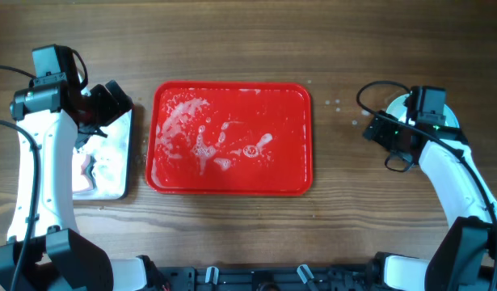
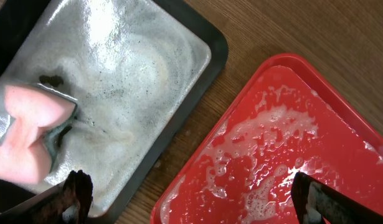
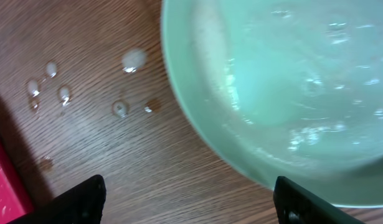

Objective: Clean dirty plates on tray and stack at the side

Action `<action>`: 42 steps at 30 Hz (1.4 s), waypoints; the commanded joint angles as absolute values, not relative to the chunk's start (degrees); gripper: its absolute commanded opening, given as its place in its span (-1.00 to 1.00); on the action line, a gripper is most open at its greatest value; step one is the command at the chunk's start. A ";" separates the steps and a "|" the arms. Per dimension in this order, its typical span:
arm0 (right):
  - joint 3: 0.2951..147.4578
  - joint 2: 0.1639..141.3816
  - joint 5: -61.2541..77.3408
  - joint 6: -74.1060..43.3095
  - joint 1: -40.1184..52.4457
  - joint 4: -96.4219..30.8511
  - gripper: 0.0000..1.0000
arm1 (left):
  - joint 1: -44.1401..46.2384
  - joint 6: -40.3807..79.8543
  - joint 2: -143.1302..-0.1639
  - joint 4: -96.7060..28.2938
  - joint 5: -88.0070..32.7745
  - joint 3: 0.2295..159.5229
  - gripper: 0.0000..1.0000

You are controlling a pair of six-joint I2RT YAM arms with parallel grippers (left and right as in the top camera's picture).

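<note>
**Open lanes and blocks on the table**

The tray [image 1: 232,191] fills the middle, with flat foam [image 1: 204,145] inside its low rim. A narrow strip of bare table [image 1: 232,48] separates it from the pan [image 2: 135,68], which holds a sponge [image 2: 29,124]. The left gripper [image 2: 192,196] hangs spread above that strip. To the right, the wood lies open up to the plate [image 3: 291,81], with the right gripper [image 3: 191,199] spread at its edge.

Sudsy red tray [image 1: 290,166] mid-counter, pale plate [image 3: 284,81] out at the right.
We've got the tray lying flat, long side running left to right, its floor wet and streaked with white foam, thickest toward the left half. Well apart from it we catch the turquoise-white plate, glossy and wet, flat on the wood; whether more sit beneath it, we cannot tell.
</note>
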State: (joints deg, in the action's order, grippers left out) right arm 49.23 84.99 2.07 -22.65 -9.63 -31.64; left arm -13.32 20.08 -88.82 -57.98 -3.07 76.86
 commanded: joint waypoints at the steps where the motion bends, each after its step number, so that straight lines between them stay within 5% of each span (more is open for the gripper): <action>1: 50.00 85.95 -0.64 -22.44 -10.92 -30.85 0.75 | -13.13 19.99 -87.96 -57.87 -3.57 76.88 1.00; 19: 47.94 84.33 6.76 -19.49 -10.90 -29.98 0.75 | -13.13 19.99 -87.99 -57.87 -3.57 76.88 1.00; 25: 63.79 59.79 15.18 -14.61 -10.90 -42.63 0.99 | -13.13 19.99 -87.99 -57.87 -3.57 76.88 1.00; 32: 63.90 42.17 12.95 -22.48 -10.90 -49.32 0.99 | -13.13 19.99 -87.99 -57.87 -3.57 76.88 1.00; 38: 62.19 39.42 14.59 -13.98 -9.65 -45.98 0.99 | -13.13 19.99 -87.96 -57.87 -3.57 76.88 1.00; 42: 46.59 25.17 13.19 -10.55 -8.80 -28.58 1.00 | -13.13 19.99 -87.99 -57.87 -3.57 76.88 1.00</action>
State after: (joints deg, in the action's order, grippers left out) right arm 53.98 31.20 13.96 -13.26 -9.08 -33.87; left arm -13.32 20.08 -88.79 -58.02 -3.07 76.86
